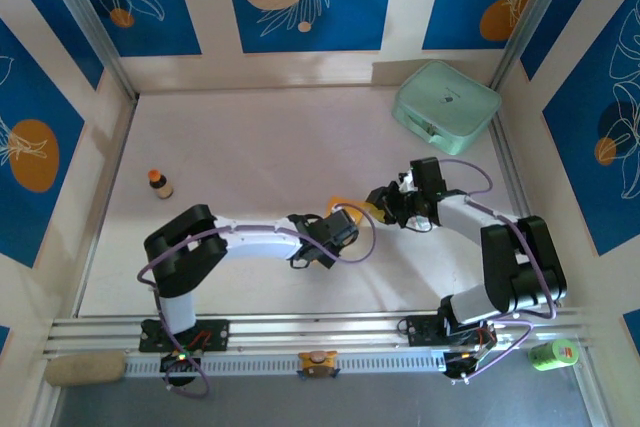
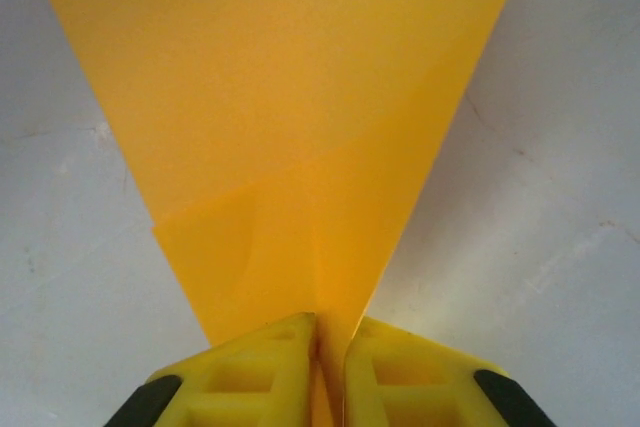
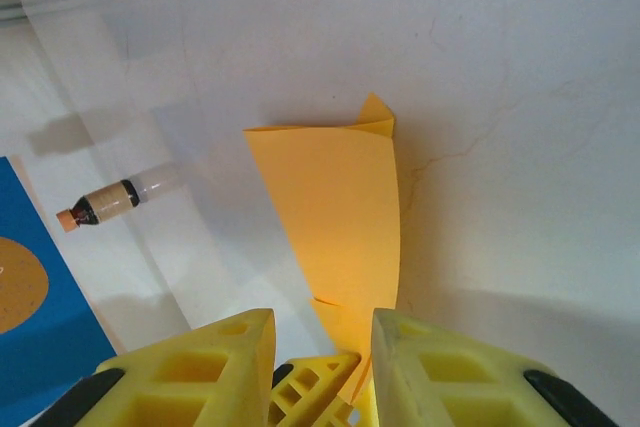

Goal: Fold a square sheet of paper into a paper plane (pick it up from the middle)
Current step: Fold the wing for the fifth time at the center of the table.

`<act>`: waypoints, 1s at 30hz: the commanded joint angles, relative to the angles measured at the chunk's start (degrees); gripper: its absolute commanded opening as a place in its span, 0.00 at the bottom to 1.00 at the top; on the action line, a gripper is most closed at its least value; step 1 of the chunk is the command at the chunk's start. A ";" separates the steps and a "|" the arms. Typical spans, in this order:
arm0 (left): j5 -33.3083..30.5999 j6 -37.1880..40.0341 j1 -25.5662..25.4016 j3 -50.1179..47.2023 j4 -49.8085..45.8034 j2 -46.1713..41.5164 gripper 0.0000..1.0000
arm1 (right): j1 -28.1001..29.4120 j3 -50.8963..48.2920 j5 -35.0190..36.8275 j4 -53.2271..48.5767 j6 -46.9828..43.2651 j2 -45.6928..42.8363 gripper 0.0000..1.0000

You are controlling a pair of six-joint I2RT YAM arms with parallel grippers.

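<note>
The square sheet of paper [image 2: 290,117] is orange-yellow and folded into a tapering wedge with a centre crease, like a paper plane. It is held just above the white table. My left gripper [image 2: 330,347] is shut on its narrow end, and the crease runs up from between the yellow fingers. In the right wrist view the paper [image 3: 335,207] lies beyond the parted fingers of my right gripper [image 3: 322,332], close to the right finger [image 3: 420,357]. That gripper is open. From above, both grippers meet at mid-table around the paper [image 1: 348,205], the left gripper [image 1: 340,225] below it and the right gripper [image 1: 380,199] beside it.
A small brown bottle with an orange cap [image 1: 160,184] stands at the left of the table, also seen lying sideways in frame [image 3: 105,202]. A mint-green case [image 1: 445,99] sits at the back right corner. Blue patterned walls enclose the table [image 1: 250,147].
</note>
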 commanded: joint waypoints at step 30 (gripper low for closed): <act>12.74 -1.30 3.68 -1.89 3.88 -1.11 0.18 | 1.44 -1.06 -3.00 -2.71 -1.64 1.64 0.33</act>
